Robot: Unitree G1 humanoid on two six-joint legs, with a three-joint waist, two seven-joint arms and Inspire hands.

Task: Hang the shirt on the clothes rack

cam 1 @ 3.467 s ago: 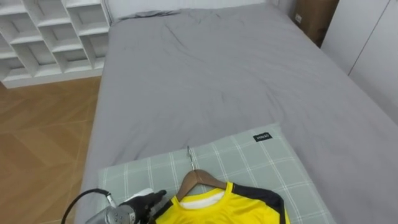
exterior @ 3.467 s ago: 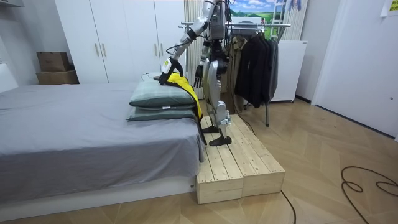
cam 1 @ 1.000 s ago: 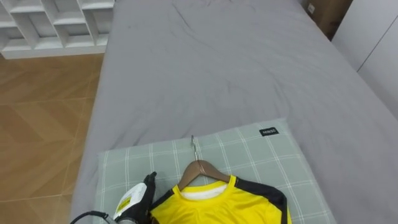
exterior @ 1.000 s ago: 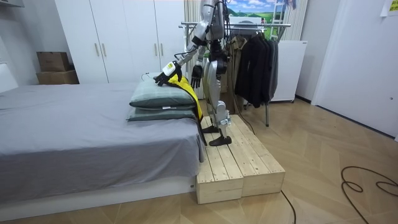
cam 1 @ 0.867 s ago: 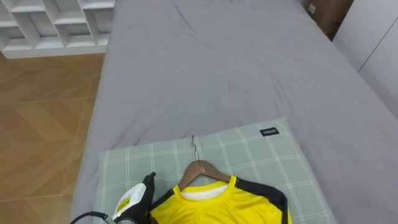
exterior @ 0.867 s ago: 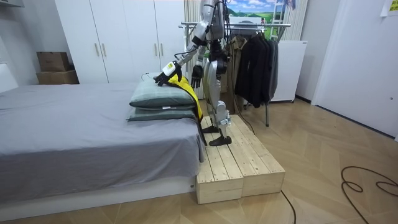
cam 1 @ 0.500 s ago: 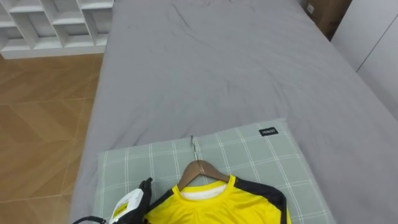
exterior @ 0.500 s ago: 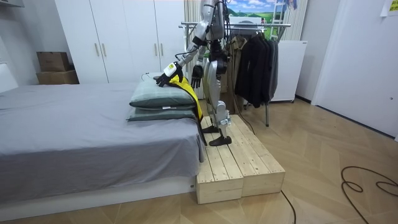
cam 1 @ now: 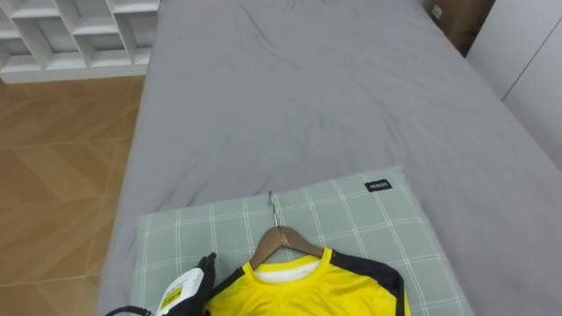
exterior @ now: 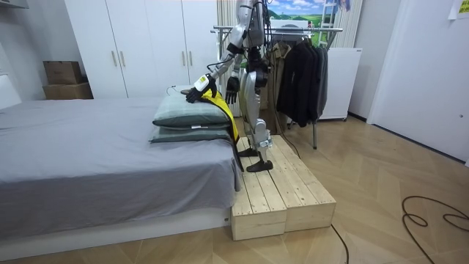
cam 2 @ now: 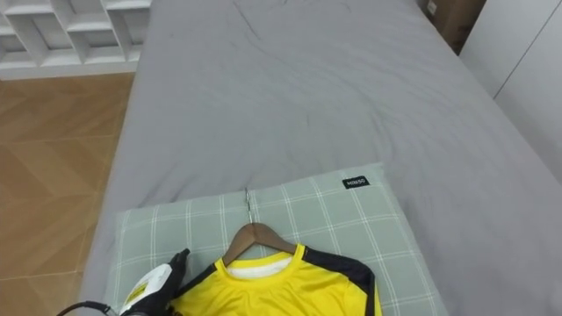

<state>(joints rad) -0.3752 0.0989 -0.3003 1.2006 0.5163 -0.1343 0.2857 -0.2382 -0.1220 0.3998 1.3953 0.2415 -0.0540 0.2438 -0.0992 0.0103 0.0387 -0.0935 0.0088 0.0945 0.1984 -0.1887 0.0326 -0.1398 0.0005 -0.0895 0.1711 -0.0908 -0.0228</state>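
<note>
My left hand (cam 1: 188,286) has sunk a little over the last second and now lies at the left shoulder of the shirt (cam 1: 307,291), touching its edge. The room view shows it come down from above the pillow (cam 1: 351,215) onto the cloth. It is cut off at the near edge, so I cannot tell whether it grips anything. The shirt has not moved. It is on its hanger (cam 1: 279,238) on the pillow at the near end of the bed (cam 1: 307,105), hook pointing far. My right hand (exterior: 231,87) is held open and still a little in front of me. I judge the pick-up only just begun, and the rack (exterior: 327,30) is behind me.
</note>
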